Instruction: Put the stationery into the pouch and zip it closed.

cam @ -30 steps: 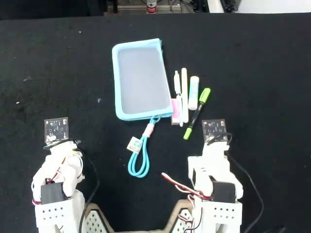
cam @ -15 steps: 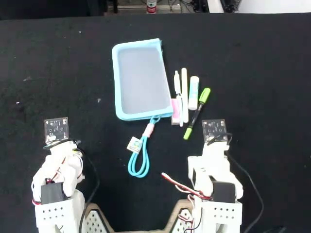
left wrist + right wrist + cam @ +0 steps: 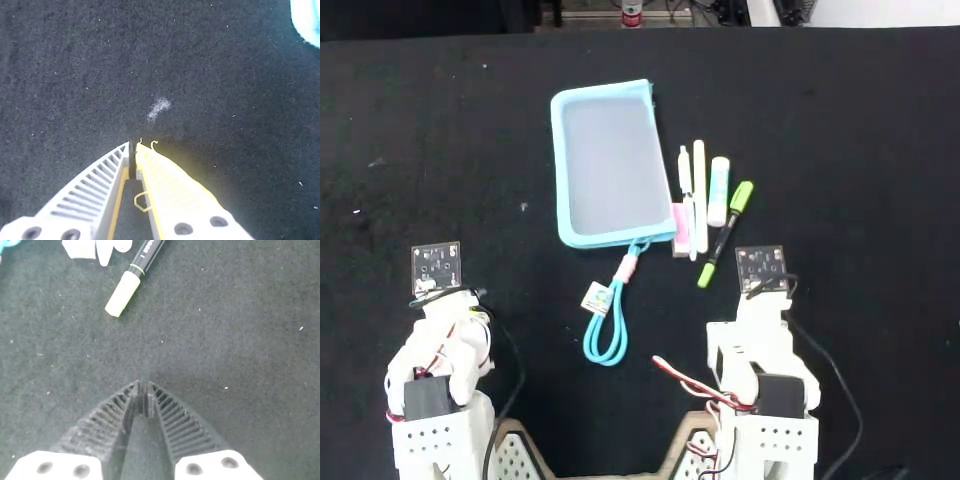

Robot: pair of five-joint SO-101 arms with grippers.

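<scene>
high view: pouch (image 3: 610, 165) on black table (image 3: 860, 130); left pincer (image 3: 134, 148) and right pincer (image 3: 143, 386) closed.

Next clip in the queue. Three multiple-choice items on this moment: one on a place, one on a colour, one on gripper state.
1. Where does the stationery lie relative to the pouch?
A. inside it
B. on the table beside it
C. under it

2. What colour are the highlighter's ends?
A. red
B. yellow-green
C. blue

3. How are the left gripper and right gripper?
A. both shut, empty
B. both open
C. right shut on the highlighter

Answers:
1 B, the items lie in a row along the pouch's edge.
2 B, the high and right wrist views show it.
3 A, each wrist view shows fingertips together over bare table.
</scene>
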